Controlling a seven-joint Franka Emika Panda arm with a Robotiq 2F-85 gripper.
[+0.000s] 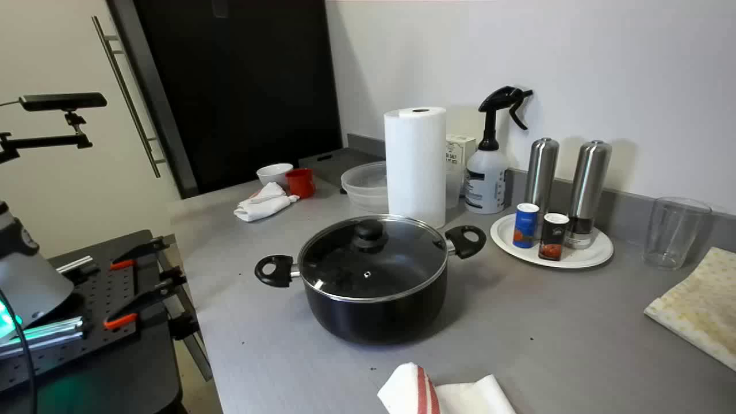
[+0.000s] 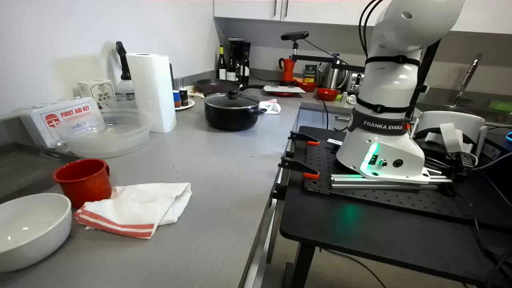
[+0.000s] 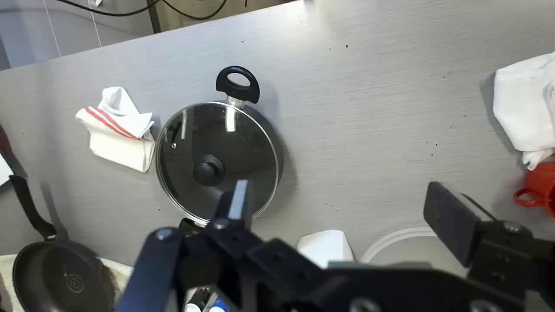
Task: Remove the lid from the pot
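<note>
Your gripper [image 3: 342, 209]: jaws wide. Lid [image 1: 376, 259] on pot [image 1: 376, 319]. Near pot: paper roll [image 1: 415, 167], cloth [image 3: 121, 135], plate [image 1: 581, 257] with 2 shakers [image 1: 526, 226].

place: kitchen, part robot lab | kitchen signs: wall cupboards [image 2: 248, 9], tap [image 2: 469, 76], kettle [image 2: 331, 78]; wine bottles [image 2: 222, 66] at the far corner of the table [image 2: 224, 172] in an exterior view; pot [image 2: 230, 120] and frying pan [image 2: 218, 86] on it | lab signs: robot arm [image 2: 388, 84] on a perforated board [image 2: 368, 195], black stand [image 2: 328, 224] beside the table's long edge
</note>
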